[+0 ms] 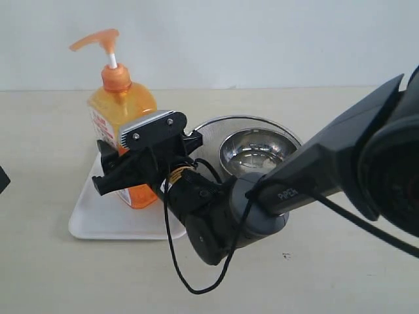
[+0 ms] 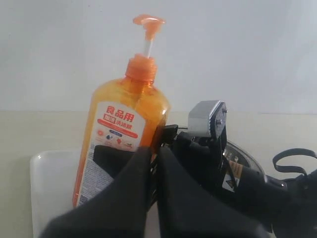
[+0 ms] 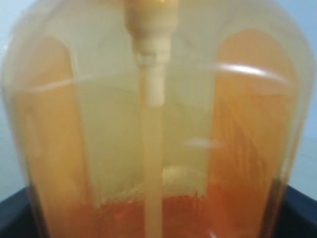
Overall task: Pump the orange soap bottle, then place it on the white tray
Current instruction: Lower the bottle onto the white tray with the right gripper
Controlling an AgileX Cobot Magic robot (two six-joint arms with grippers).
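Orange and upright, the soap bottle (image 1: 121, 108) stands on the white tray (image 1: 98, 219) at the left of the exterior view, so the placing looks done. Around its lower body the right fingers (image 1: 124, 171) bracket it, probably to steady it; whether they squeeze or merely flank it, I cannot tell. Nearby the left fingers (image 2: 119, 196) are clenched on nothing.

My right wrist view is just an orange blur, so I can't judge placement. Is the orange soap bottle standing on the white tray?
Observer: Yes, the tall translucent orange soap bottle stands upright on the flat white rectangular tray.
Operator: Pump head up or down?
Observer: Up; the orange pump head sits raised on its white stem.
Operator: And the left gripper?
Observer: The left gripper faces the bottle's label, jaws shut, holding nothing.
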